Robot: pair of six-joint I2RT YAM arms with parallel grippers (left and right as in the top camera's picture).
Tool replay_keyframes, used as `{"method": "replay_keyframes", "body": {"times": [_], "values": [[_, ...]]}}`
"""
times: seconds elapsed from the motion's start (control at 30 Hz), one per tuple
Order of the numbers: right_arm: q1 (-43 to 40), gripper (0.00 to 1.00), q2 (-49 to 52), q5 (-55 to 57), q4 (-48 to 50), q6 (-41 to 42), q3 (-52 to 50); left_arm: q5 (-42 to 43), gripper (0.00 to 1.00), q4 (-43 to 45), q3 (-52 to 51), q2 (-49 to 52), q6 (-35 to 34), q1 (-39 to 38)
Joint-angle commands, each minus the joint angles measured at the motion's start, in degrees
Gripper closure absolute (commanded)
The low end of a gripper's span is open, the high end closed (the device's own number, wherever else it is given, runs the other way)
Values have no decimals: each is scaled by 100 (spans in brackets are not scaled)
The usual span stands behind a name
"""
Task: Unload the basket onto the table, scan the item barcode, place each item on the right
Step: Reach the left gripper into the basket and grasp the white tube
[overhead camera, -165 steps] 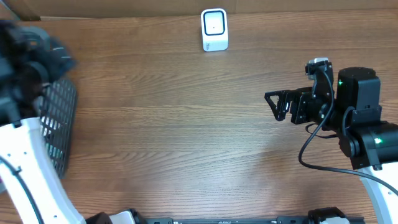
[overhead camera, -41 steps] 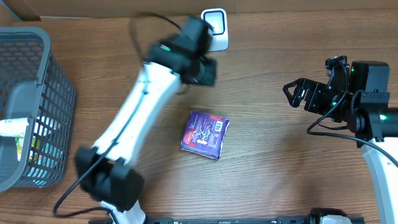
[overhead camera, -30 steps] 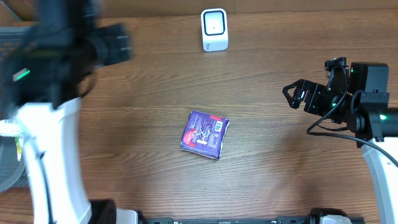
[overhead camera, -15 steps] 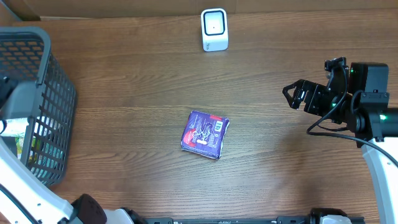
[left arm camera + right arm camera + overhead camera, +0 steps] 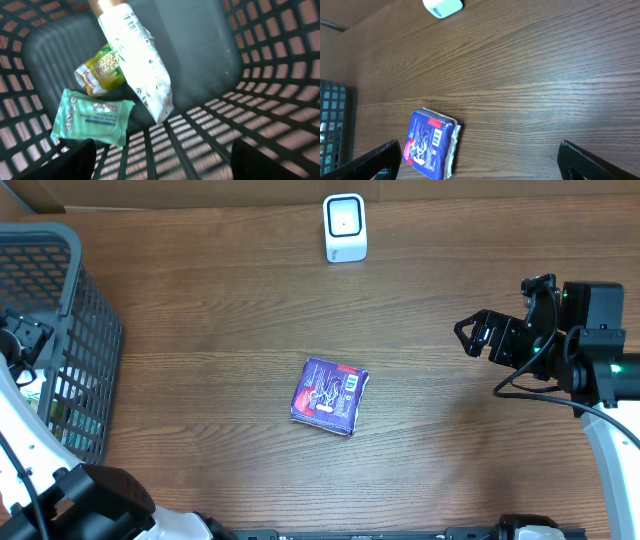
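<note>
Left arm has swung off from the scanner (image 5: 345,227) to the basket (image 5: 90,330) far to its left. Left gripper (image 5: 160,164) hangs over the contents, fingers wide, empty.

Purple packet (image 5: 330,396) now lies flat on the table (image 5: 200,450), well in front of the scanner, unscanned.

Right gripper (image 5: 470,338), right of the scanner and nearer, is fully spread and holds nothing.

White label (image 5: 436,137) faces up, probably the barcode. The pick likely falls to the right arm.
</note>
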Motion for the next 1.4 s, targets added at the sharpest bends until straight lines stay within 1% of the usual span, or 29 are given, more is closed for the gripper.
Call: {"method": "replay_keyframes", "body": {"times": [0.0, 0.27, 0.5, 0.6, 0.73, 0.83, 0.97, 1.07, 1.17, 1.3, 1.37], "values": [[-22, 0, 17, -11, 13, -48, 111, -76, 22, 297, -498, 17, -79, 35], [-22, 0, 17, -9, -33, -48, 111, -68, 21, 1257, -1547, 20, -85, 35], [-22, 0, 17, -9, -50, -48, 111, 76, 20, 2087, -2170, 22, -83, 37], [-22, 0, 17, -11, -55, -46, 111, 76, 20, 2293, -2319, 22, -103, 37], [-22, 0, 17, -11, -52, -46, 111, 208, 20, 2376, -2306, 13, -304, 61], [-22, 0, 17, -15, -52, -42, 111, 730, 21, 2380, -2243, 11, -428, 205], [-22, 0, 17, -15, -55, -42, 111, 1506, 23, 2341, -2118, 7, -422, 522], [-22, 0, 17, -15, -55, -39, 111, 1790, 24, 2243, -1963, 7, -404, 741], [-22, 0, 17, -15, -63, -42, 111, 1720, 24, 2267, -1937, 9, -332, 813], [-22, 0, 17, -15, -118, -42, 111, 1220, 14, 2251, -1943, 83, -503, 811], [-22, 0, 17, -15, -157, -42, 111, 1156, 13, 2295, -1943, 155, -553, 811]]}}
